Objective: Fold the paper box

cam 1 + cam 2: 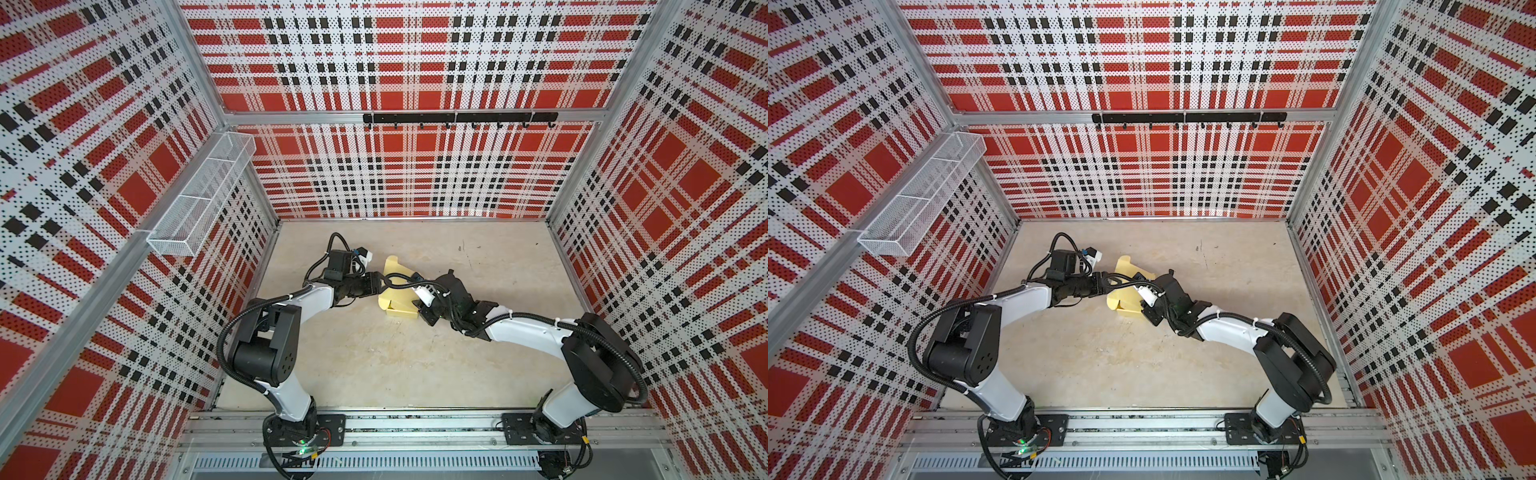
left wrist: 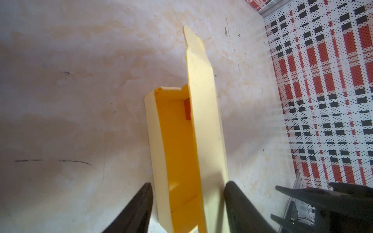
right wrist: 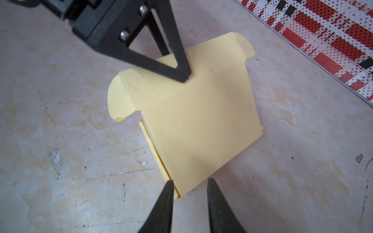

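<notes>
Where the two arms meet near the middle of the marbled counter [image 1: 374, 365], a pale yellow paper box [image 1: 397, 301] is seen in both top views, lying between the left gripper [image 1: 382, 282] and the right gripper [image 3: 189, 180]. The box is partly folded: a shallow tray has been formed, and the lid [image 3: 201, 131] is tilted over it, ajar rather than flat. Two rounded tabs [image 3: 116, 98] are spread at the ends of the lid's front flap. Inside the tray, a small red piece [image 2: 187, 110] is visible from the left wrist, in the corner farthest from the left gripper and against the lid.

The left gripper is set astride one end of the box, one finger beside the tray's outer wall and the other against the outside of the lid. From the right wrist, one of its fingertips [image 3: 184, 77] is shown resting on the crease of the front flap. Whether the box is squeezed or only bracketed cannot be told.

The right gripper is held narrowly parted at the side away from the left gripper, with a corner of the box lying beyond its fingertips. The card is not touched. Red, black and white plaid walls [image 1: 415, 62] enclose the counter.
</notes>
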Controlling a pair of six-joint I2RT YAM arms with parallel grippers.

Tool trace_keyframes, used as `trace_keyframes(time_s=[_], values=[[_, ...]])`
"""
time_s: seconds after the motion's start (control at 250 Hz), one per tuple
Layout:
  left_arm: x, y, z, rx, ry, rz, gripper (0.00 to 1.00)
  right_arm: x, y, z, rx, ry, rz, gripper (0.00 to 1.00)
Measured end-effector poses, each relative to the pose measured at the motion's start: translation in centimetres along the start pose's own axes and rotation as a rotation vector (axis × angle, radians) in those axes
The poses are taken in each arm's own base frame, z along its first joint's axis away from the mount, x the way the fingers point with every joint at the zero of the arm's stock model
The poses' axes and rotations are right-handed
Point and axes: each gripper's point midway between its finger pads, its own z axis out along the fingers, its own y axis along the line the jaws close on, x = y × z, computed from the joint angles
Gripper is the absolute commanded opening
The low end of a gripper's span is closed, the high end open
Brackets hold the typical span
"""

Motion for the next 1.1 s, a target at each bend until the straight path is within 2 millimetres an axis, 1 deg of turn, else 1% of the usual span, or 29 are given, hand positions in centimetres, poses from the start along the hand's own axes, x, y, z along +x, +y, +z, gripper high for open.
trace_keyframes(time_s=[0.152, 0.256, 0.324, 0.412, 0.68, 0.776, 0.92, 1.1], values=[[0.0, 0.2, -0.1, -0.004, -0.001, 0.0, 0.6, -2.8, -0.1, 1.1, -0.014, -0.034, 0.061, 0.29], [-0.1, 0.3, -0.2, -0.007, -0.001, -0.006, 0.6, -3.7, 0.1, 2.1, -0.032, -0.027, 0.088, 0.29], [-0.1, 0.3, -0.2, -0.008, -0.001, -0.007, 0.6, -3.9, 0.4, 2.7, -0.047, -0.014, 0.093, 0.29], [-0.1, 0.4, -0.2, -0.008, -0.001, -0.007, 0.6, -3.5, 0.7, 3.5, -0.058, 0.011, 0.096, 0.29], [-0.2, 0.7, -0.3, -0.014, -0.002, -0.014, 0.63, -1.0, 1.5, 5.3, -0.079, 0.111, 0.109, 0.29], [-0.1, 1.0, -0.4, -0.026, 0.004, -0.023, 0.64, -0.7, 1.6, 5.8, -0.084, 0.134, 0.108, 0.29], [-0.7, 1.5, -0.7, -0.053, -0.008, -0.025, 0.65, -0.5, 1.6, 6.0, -0.085, 0.144, 0.098, 0.29], [-0.8, 2.6, -0.9, -0.09, -0.006, -0.029, 0.61, 0.4, 1.8, 6.9, -0.091, 0.171, 0.091, 0.29]])
